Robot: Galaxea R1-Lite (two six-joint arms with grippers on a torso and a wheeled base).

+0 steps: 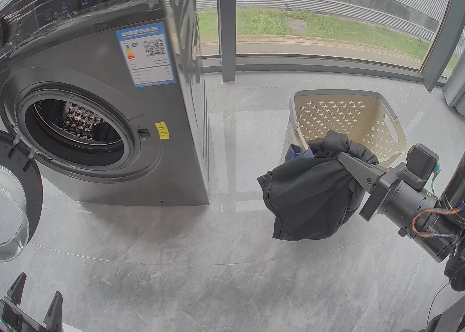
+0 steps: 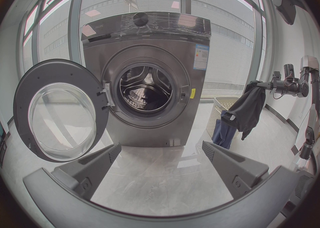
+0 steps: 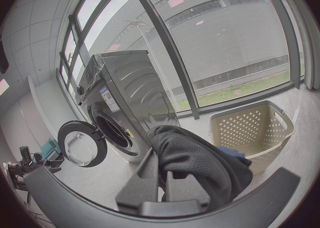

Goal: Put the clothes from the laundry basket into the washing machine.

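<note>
Grey marble floor (image 1: 193,260) by tall windows (image 1: 329,8); right gripper (image 1: 348,161) clamps a black garment (image 1: 310,197), left gripper (image 2: 160,144) spread apart

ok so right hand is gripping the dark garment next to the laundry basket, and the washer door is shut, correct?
No, the washer door is open, swung wide to the side; the left wrist view shows it plainly. The rest holds: the right hand is gripping the dark garment next to the laundry basket.

Matt mesh cloth garment (image 1: 310,192), perforated plastic laundry basket (image 1: 349,111), satin metal washing machine (image 1: 180,163), glossy floor tiles (image 1: 193,270).
</note>
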